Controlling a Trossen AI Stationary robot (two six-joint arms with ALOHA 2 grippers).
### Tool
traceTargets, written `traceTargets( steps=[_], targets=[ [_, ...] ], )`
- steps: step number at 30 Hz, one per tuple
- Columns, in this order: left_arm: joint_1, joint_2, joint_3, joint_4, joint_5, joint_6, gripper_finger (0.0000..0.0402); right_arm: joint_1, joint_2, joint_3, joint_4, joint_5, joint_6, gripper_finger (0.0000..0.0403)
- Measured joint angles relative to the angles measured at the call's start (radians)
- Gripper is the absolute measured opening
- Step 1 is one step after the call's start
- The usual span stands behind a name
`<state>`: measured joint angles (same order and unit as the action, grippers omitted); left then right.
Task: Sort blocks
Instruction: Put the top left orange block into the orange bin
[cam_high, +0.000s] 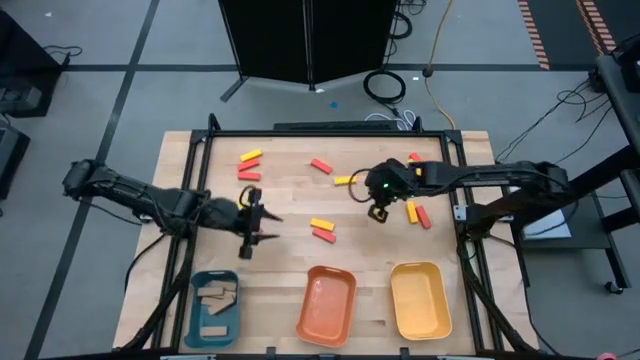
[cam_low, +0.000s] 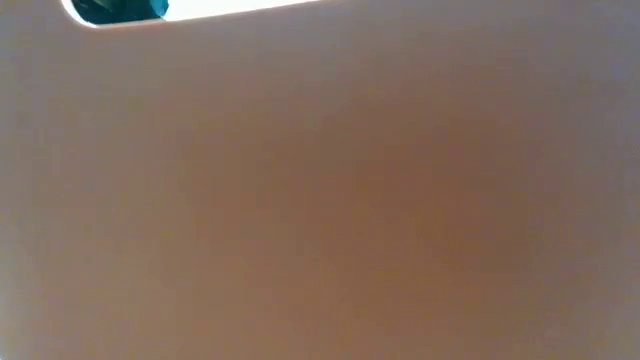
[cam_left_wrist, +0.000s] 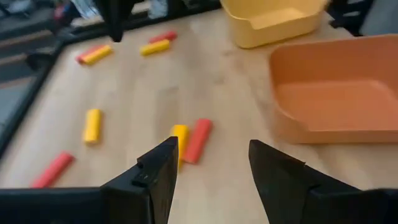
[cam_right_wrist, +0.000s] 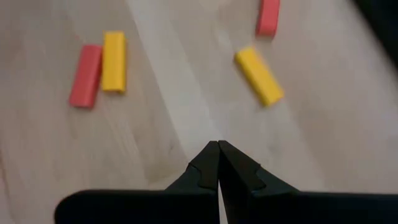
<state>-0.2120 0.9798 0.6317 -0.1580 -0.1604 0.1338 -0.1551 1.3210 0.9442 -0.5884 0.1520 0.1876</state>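
Left gripper (cam_high: 262, 227) parted and empty near red-yellow blocks (cam_high: 322, 229), right gripper (cam_high: 377, 212) pinched together, no readable writing

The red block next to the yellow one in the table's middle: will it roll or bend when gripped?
The red block looks flat and rigid, so probably neither. It touches the yellow block, so the open left gripper may nudge both.
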Motion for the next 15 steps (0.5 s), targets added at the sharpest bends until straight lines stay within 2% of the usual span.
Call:
traceTargets(
  steps=[4,7,10,13,15],
  targets=[
    [0.177,-0.011,-0.016,0.012,0.079,0.124,0.0194,-0.011,-0.094,-0.061,0.144,-0.002,-0.199,0.0000],
    [0.351,-0.015,-0.024,0.078,0.241,0.169,0.0194,-0.063,-0.163,-0.130,0.316,-0.066,-0.350,0.0000],
    [0.525,-0.014,-0.035,0.113,0.418,0.166,0.0194,-0.149,-0.215,-0.190,0.426,-0.268,-0.431,0.0000],
    [0.667,-0.015,-0.050,0.155,0.562,0.163,0.0194,-0.258,-0.235,-0.230,0.508,-0.501,-0.442,0.0000],
    [0.750,-0.014,-0.053,0.157,0.642,0.166,0.0194,-0.330,-0.233,-0.242,0.550,-0.594,-0.438,0.0000]
  ],
)
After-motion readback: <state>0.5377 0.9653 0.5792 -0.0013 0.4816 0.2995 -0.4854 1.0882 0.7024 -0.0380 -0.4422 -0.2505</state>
